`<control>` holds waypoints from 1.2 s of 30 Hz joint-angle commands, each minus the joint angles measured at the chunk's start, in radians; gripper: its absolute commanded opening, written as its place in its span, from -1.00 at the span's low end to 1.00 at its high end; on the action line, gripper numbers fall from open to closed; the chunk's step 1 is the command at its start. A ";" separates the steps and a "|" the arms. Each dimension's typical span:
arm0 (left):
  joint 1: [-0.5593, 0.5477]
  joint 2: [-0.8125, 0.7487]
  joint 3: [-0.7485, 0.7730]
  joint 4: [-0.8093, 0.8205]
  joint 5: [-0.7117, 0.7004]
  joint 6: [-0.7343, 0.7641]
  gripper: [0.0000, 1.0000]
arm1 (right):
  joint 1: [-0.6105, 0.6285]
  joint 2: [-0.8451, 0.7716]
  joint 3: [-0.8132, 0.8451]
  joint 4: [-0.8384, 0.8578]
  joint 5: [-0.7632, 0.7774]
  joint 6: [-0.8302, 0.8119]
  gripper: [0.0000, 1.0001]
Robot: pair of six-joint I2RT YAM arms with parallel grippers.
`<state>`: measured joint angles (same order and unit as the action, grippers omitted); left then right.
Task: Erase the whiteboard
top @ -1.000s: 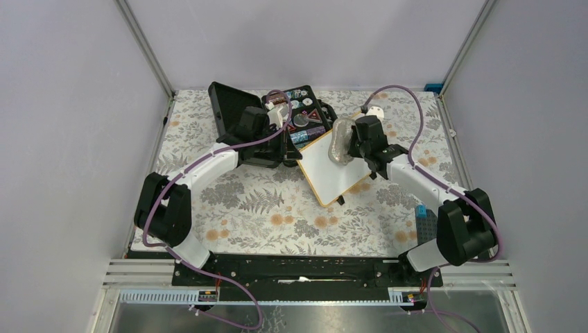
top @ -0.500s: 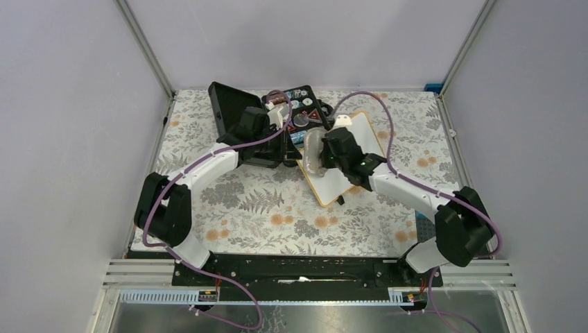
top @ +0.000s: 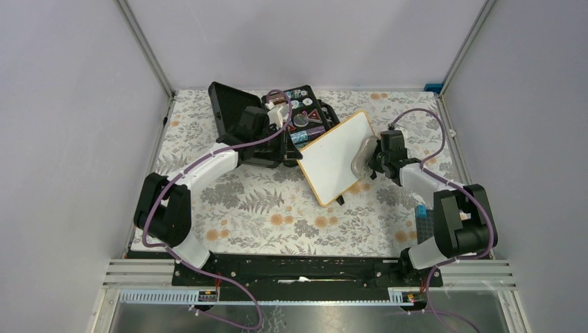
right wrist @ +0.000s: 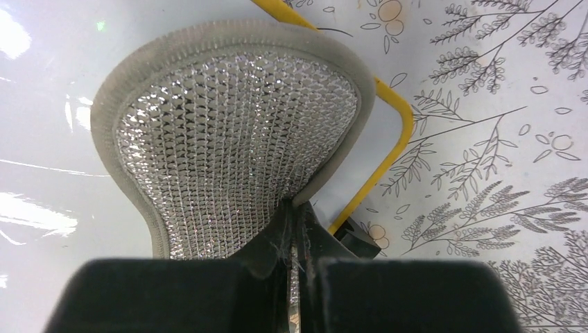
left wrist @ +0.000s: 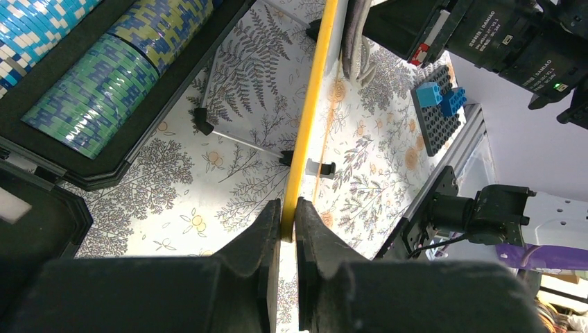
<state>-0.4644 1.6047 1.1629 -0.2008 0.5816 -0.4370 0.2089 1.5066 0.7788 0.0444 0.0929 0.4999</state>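
Note:
The whiteboard (top: pixel 338 154) stands tilted on the floral table, its face white with no marks showing. My left gripper (top: pixel 299 158) is shut on its left edge; in the left wrist view the yellow-wood frame (left wrist: pixel 312 104) runs edge-on between my closed jaws (left wrist: pixel 288 220). My right gripper (top: pixel 372 157) is shut on a silver mesh eraser pad (top: pixel 359 158), which rests against the board near its right edge. In the right wrist view the pad (right wrist: pixel 229 139) lies flat on the glossy white surface (right wrist: pixel 55 90) by a rounded corner of the frame (right wrist: pixel 399 132), pinched by my gripper (right wrist: pixel 297 229).
An open black case (top: pixel 232 111) with poker chips (top: pixel 305 114) sits behind the board; the chip stacks (left wrist: pixel 104 97) lie close to my left gripper. A dark baseplate with blue bricks (top: pixel 424 215) lies at the right, also in the left wrist view (left wrist: pixel 444 104).
My right gripper swept the pad left across the board's face, then back right to its right edge. The left gripper and the board stayed put.

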 commanded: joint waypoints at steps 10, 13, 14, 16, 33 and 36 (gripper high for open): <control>0.009 -0.031 0.014 0.040 -0.021 0.011 -1.00 | 0.180 -0.081 -0.269 0.112 -0.255 0.164 -1.00; 0.009 -0.025 0.015 0.040 -0.022 0.009 -1.00 | 0.199 -0.154 -0.301 0.077 -0.231 0.181 -1.00; 0.009 -0.025 0.014 0.040 -0.023 0.009 -1.00 | 0.199 -0.186 -0.302 0.058 -0.211 0.181 -1.00; 0.009 -0.023 0.014 0.040 -0.022 0.009 -1.00 | 0.199 -0.249 -0.282 -0.018 -0.152 0.154 -1.00; 0.009 -0.052 0.015 0.029 -0.052 0.014 -0.86 | 0.173 -0.494 0.000 -0.267 -0.190 -0.007 -1.00; 0.009 -0.063 0.016 0.030 -0.052 0.014 -0.65 | 0.217 -0.499 -0.047 -0.257 -0.250 -0.045 -1.00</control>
<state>-0.4564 1.5867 1.1629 -0.2020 0.5724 -0.4366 0.3794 1.0019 0.7708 -0.1867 -0.0227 0.5167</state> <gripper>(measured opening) 0.126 0.028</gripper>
